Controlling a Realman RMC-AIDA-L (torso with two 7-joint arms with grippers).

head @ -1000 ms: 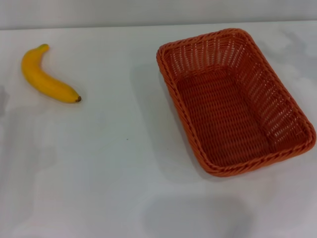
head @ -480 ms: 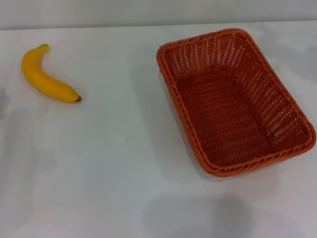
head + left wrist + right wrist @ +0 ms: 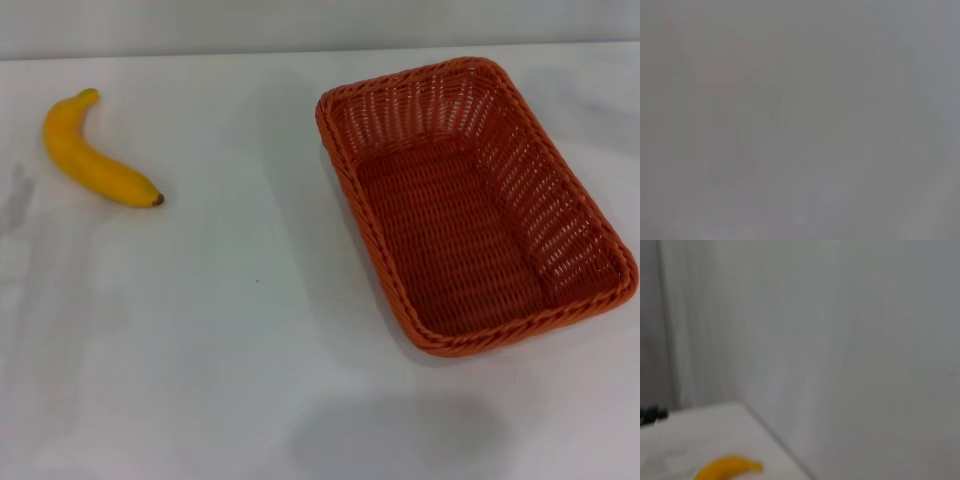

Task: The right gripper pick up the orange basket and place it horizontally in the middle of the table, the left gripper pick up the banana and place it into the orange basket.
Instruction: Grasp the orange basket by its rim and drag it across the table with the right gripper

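Lying apart: orange basket [image 3: 475,205], banana [image 3: 95,155]

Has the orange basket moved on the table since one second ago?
No. The orange basket keeps its place relative to the banana and the table's far edge.

the bench [image 3: 230,380] lies bare across its middle and near side, open to a tool. only the banana [image 3: 95,155] at far left and the orange basket [image 3: 475,205] at right stand on it, well apart.
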